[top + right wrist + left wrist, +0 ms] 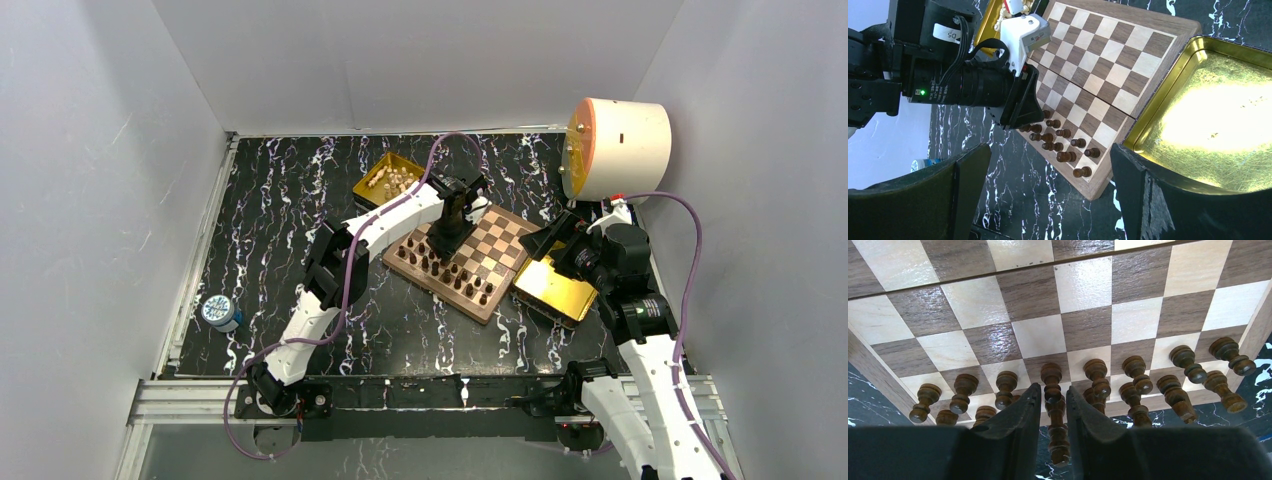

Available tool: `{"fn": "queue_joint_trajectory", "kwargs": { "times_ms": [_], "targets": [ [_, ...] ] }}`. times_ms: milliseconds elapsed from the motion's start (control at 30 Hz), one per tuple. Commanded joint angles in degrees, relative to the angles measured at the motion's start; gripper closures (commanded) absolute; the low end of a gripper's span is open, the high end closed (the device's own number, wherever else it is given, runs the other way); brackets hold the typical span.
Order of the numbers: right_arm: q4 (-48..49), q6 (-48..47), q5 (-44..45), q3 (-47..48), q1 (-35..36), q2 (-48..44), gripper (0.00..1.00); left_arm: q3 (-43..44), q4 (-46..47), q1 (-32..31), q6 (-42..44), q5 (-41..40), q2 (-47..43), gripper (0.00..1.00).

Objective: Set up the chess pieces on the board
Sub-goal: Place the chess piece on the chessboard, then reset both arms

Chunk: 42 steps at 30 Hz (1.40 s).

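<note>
Found a glossy black surface (290, 210) veined in white, with a smooth cream drum (625, 145) at the far right. Found the board (505, 240), square checked wood with a reddish border, angled between two shiny gold rectangular trays: the right tray (555, 292) mirror-bright, the far tray (362, 192) holding pale pieces (395, 180). Saw the right claw (1048, 150) spread wide near the board's right edge. Saw the left claw (1053, 392) narrowed about one turned dark piece (1058, 440); could not tell whether gripping. Saw two rows of dark pieces (455, 272) along the board's near-left edge.

Left claw (1053, 388) reaches forward, fingers (1015, 437) narrowly parted — right claw (1050, 148) (held back) gapes wide.
</note>
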Motion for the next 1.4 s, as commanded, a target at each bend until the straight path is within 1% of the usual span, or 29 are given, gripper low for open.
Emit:
{"fn": "queue_joint_trajectory", "kwargs": {
  "times_ms": [0,133,267,433,533,600,633,667,733,767,800,933,1067,1200,1300,1367],
  "targets": [
    [2.1,-0.6,0.5,2.0,0.1,-0.5,0.01,0.6,-1.5,0.2,0.3,-0.2,-2.2,0.74],
    [2.2,-0.7,0.4,1.6,0.0,-0.4,0.01,1.1,-0.6,0.1,-0.2,-0.9,-2.5,0.72],
    [2.4,-1.0,0.5,0.8,0.1,-0.3,0.01,0.1,3.0,0.2,-1.7,-0.4,-4.0,0.72],
    [1.1,-2.7,2.1,0.8,0.1,0.5,0.01,-2.5,10.0,1.2,-6.0,-0.8,-8.0,0.72],
    [0.2,-3.6,2.4,0.9,0.1,0.7,0.01,-5.7,16.3,2.3,-9.2,-1.5,-12.5,0.68],
    [0.0,-4.5,1.7,0.5,0.1,1.0,0.01,-9.0,21.8,3.0,-11.0,-4.0,-16.4,0.64],
    [0.0,-5.3,1.1,0.3,0.0,1.4,0.01,-10.7,24.1,3.5,-11.8,-4.7,-19.2,0.61],
    [-0.2,-6.0,0.7,0.4,0.0,2.0,0.01,-12.3,26.0,3.8,-12.4,-5.4,-21.4,0.53],
    [-1.6,-7.4,0.8,1.4,0.1,4.0,0.01,-15.3,29.1,4.4,-13.0,-6.9,-25.8,0.29],
    [-2.2,-8.2,0.6,2.1,0.0,5.2,0.01,-16.8,30.1,4.6,-13.1,-7.8,-28.0,0.13],
    [-3.0,-8.9,0.4,2.8,0.1,6.4,0.01,-18.2,31.0,4.8,-12.9,-8.8,-30.2,0.11],
    [-4.0,-11.6,-2.1,6.3,0.0,10.1,0.01,-26.0,33.9,4.8,-12.5,-11.2,-39.5,0.09],
    [-3.1,-10.8,-3.2,8.7,0.1,10.2,0.01,-36.7,35.5,4.7,-13.0,-12.9,-49.4,0.09],
    [-1.9,-9.4,-7.4,10.8,0.0,10.3,0.01,-47.8,39.2,4.8,-15.8,-14.0,-61.0,0.08],
    [-2.2,-8.1,-9.4,12.8,0.1,10.8,0.01,-54.1,42.4,4.8,-19.0,-13.5,-68.9,0.08],
    [-2.0,-7.5,-10.7,13.1,0.1,11.0,0.01,-57.0,43.4,4.7,-22.0,-14.4,-72.2,0.08]
  ]
}}
